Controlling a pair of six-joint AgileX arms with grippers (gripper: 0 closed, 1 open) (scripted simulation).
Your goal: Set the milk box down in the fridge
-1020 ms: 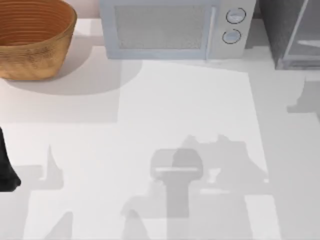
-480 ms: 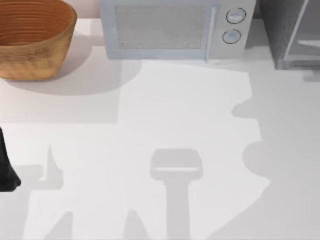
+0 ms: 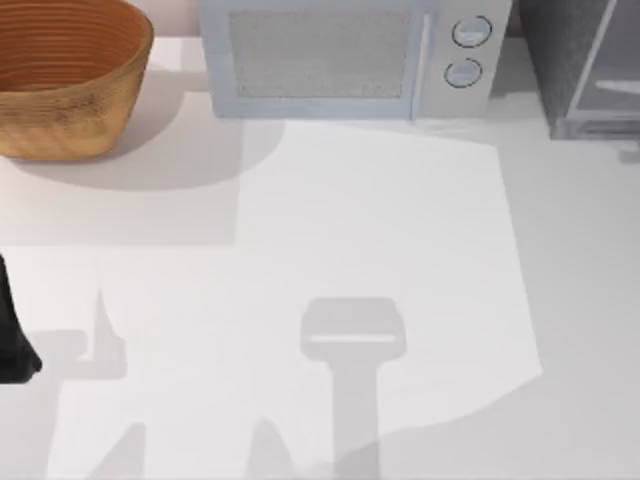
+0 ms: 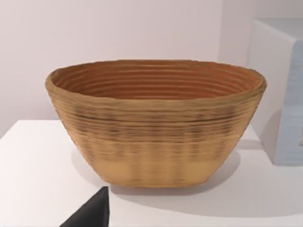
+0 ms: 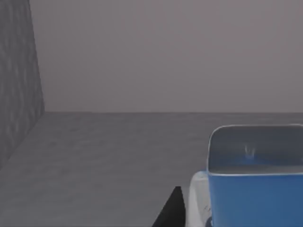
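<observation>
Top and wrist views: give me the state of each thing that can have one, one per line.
Milk box: upright, inside a dark grey compartment, apparently the fridge interior; whether it rests on the floor is hidden.
Fridge: at the table's far right corner; door open.
Microwave: door shut.
Basket: upright on the table, nothing visible inside.
Left arm: parked at the table's left edge.

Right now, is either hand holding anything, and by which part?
Cannot be told. The milk box sits right by the right hand inside the fridge, but any contact is hidden. The left hand faces the basket.
</observation>
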